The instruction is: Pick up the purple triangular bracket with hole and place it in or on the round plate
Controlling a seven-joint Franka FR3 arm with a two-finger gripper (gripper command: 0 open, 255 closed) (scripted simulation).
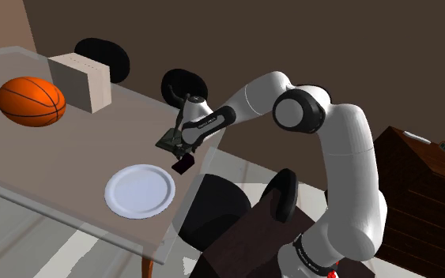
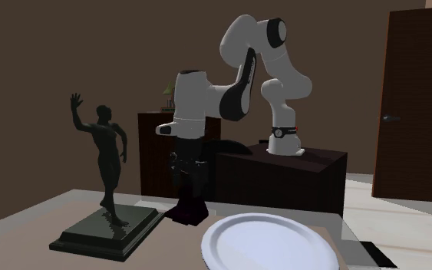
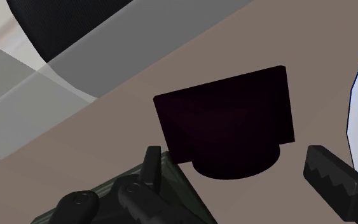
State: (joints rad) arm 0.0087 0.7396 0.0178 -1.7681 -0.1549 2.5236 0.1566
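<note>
A white robot arm is reaching down over a table. Its black gripper is hovering close above a dark purple bracket. The two fingers are standing wide apart, one on each side of the bracket, and neither is touching it (so the hand is open and holding nothing). The bracket is lying on the tabletop just beside a round white plate, off the plate's upper right in the shoulder view. Seen from the second exterior view, the bracket is sitting between the plate and the dark slab base of a statue, a dark figure raising one arm. At the shoulder view's left, well away from the gripper, an orange basketball and a pale box are resting on the same table.
</note>
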